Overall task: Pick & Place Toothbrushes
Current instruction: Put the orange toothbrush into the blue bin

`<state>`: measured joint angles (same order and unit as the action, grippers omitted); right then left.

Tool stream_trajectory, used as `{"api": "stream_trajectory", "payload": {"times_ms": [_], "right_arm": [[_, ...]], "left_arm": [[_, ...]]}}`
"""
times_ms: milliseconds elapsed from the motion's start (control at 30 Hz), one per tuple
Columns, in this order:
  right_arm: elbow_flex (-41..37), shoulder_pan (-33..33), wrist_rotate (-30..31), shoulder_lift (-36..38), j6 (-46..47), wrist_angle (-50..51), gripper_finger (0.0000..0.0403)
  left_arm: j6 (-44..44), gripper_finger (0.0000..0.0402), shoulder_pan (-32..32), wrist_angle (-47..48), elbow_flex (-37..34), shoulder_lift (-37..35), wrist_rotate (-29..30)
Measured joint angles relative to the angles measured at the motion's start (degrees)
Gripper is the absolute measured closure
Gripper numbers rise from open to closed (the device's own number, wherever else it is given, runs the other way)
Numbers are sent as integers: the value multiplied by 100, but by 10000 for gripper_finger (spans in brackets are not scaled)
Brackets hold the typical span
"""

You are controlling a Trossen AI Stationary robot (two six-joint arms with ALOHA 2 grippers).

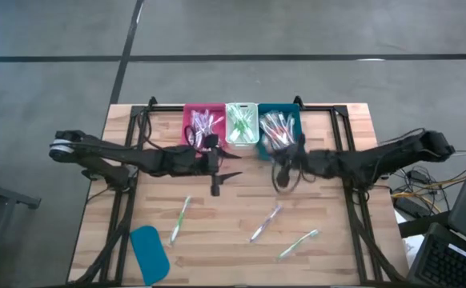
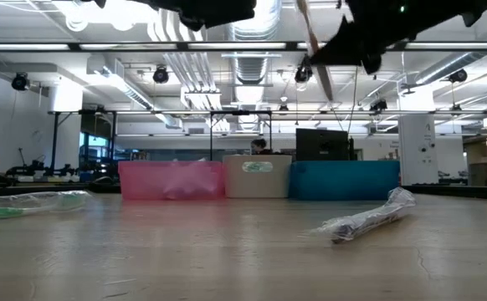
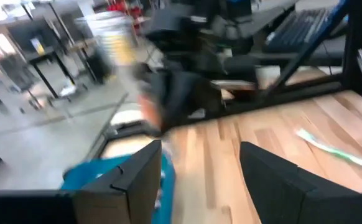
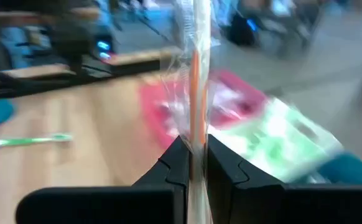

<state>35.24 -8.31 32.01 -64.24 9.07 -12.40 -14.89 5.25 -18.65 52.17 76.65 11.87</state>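
One wrapped orange toothbrush (image 4: 196,74) stands pinched upright in the right gripper (image 4: 193,163), teal bin (image 1: 279,126) just behind it; left gripper (image 3: 199,174) empty, jaws apart; three loose toothbrushes (image 1: 265,224) lie nearer the front.

Pink bin (image 1: 203,122), white bin (image 1: 241,122), teal bin (image 1: 279,124) side by side; teal lid (image 1: 149,249) near table's (image 1: 329,248) front edge.

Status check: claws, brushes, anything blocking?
Left claw open, empty. Right claw shut on wrapped orange toothbrush, near the teal bin. Three loose toothbrushes on the table. Nothing blocking.
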Motion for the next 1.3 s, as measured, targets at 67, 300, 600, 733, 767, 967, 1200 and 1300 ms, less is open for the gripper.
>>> {"api": "stream_trajectory", "payload": {"times_ms": [67, 300, 600, 733, 767, 967, 1200, 1300], "right_arm": [[0, 368, -126, 260, 414, 553, 383], [0, 2160, -1475, 538, 1351, 1778, 383], [489, 3905, -2907, -366, 1667, 2697, 383], [1095, 4067, -2928, -1027, 1646, 3471, 383], [1263, 4091, -2928, -1192, 1639, 3600, 383], [2187, 4216, -2949, -2254, 1629, 4504, 383], [2928, 4226, -2951, -3242, 1617, 5484, 372], [3124, 4226, -2936, -3434, 1602, 5549, 361]], "left_arm": [[146, 179, -1, 275, -17, -70, 0], [623, 184, -1, 373, -354, -170, 3], [1018, 183, 1, 249, -641, -174, 1], [1225, 183, 3, 235, -726, -174, 1], [1285, 183, 3, 237, -741, -169, 1], [1500, 183, 6, 301, -755, -160, 1], [1540, 183, 6, 330, -755, -158, 1], [1540, 184, 6, 328, -755, -158, 1]]}}
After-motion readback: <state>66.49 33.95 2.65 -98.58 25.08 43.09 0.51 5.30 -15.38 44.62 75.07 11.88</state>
